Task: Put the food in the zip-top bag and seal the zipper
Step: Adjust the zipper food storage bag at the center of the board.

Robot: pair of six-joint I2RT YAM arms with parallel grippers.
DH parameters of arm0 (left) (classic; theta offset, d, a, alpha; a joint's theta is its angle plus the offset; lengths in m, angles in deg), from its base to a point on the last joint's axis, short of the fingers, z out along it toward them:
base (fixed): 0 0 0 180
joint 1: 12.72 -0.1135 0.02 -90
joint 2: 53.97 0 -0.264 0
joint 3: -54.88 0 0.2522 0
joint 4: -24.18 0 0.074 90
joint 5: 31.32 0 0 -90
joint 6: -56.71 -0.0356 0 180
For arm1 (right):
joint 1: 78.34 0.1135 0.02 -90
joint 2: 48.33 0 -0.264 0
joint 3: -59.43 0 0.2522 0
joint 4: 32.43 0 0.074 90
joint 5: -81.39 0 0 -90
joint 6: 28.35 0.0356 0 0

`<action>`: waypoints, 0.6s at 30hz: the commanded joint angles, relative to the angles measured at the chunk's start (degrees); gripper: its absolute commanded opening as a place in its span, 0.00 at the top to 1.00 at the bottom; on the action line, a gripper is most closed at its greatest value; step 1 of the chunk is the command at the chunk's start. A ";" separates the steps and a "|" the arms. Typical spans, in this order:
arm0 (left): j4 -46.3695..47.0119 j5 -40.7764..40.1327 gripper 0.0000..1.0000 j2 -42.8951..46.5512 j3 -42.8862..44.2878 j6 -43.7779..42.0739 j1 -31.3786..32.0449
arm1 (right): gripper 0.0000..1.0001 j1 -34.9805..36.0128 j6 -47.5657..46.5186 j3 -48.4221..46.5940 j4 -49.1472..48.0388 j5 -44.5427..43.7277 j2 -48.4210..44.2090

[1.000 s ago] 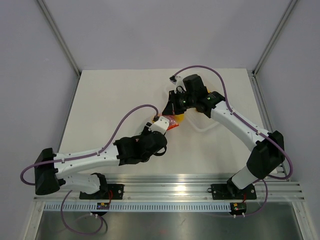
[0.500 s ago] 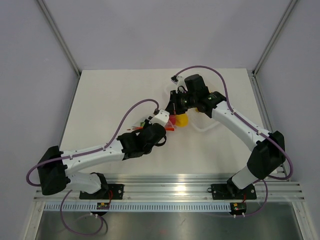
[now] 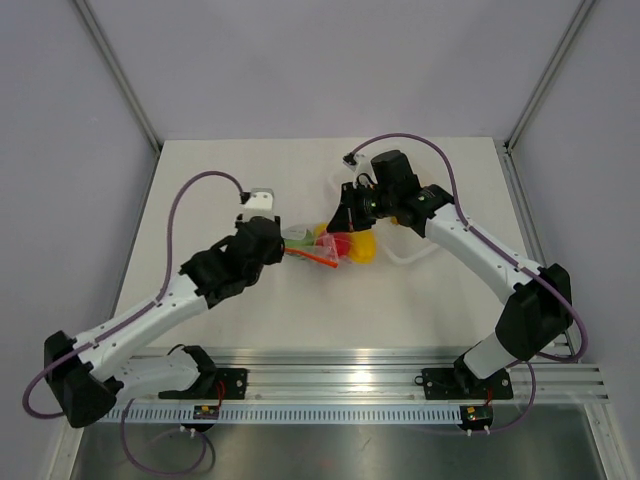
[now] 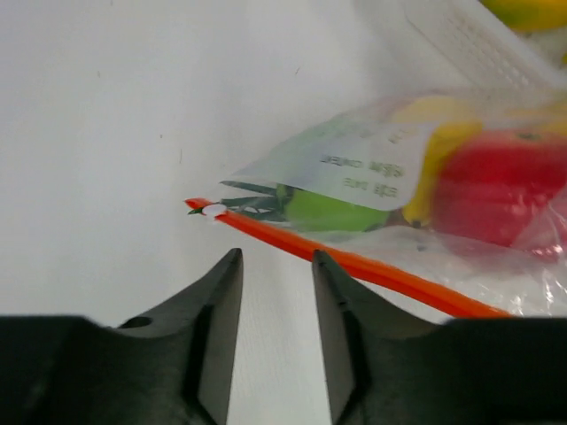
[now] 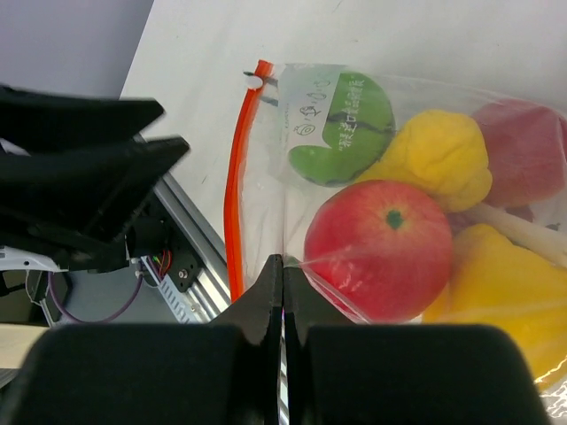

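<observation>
Change: Within the last second the left arm swung out from over the bag (image 5: 261, 212) toward the left side of the bench (image 4: 106, 133). Its wrist no longer crowded the right arm.
Left pincer (image 4: 276, 266): It was released, with the jaws parted and nothing between them. The tips sat well above the bench, just short of the zipper's (image 4: 372, 268) free end.
Right pincer (image 5: 282, 270): It stayed clenched on a fold of the bag's clear film, right beside a red fruit, as it had been a second before.
Bag: It was held up off the bench by the right pincer, with its orange strip turned toward the left arm.
Food (image 5: 376, 248): Red, yellow and green pieces were packed together inside the film.
Zipper: It showed as one flat orange line running in from its end tab. Whether it was pressed shut along its whole length could not be told.
Tray (image 4: 469, 40): Its rim showed just beyond the bag, with something yellow past it at the frame's edge.
Meaning: Filling looked largely done. The left pincer's retreat to the strip's end probably set up a sealing pass while the right pincer anchored the bag.
Risk: The thin strip could slip past the parted jaws.
</observation>
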 commanded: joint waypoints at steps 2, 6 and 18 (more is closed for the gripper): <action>-6.60 14.24 0.49 6.39 -0.09 12.52 -10.35 | 1.00 -0.49 0.07 -0.36 -4.17 2.76 -2.49; -5.56 24.25 0.41 7.19 -2.72 14.46 -20.21 | 1.00 -0.49 0.25 -0.45 -4.43 3.02 -2.22; 10.35 47.93 0.48 6.93 -11.61 -3.10 -27.87 | 1.00 -0.49 -0.02 -0.80 -3.91 3.11 -2.13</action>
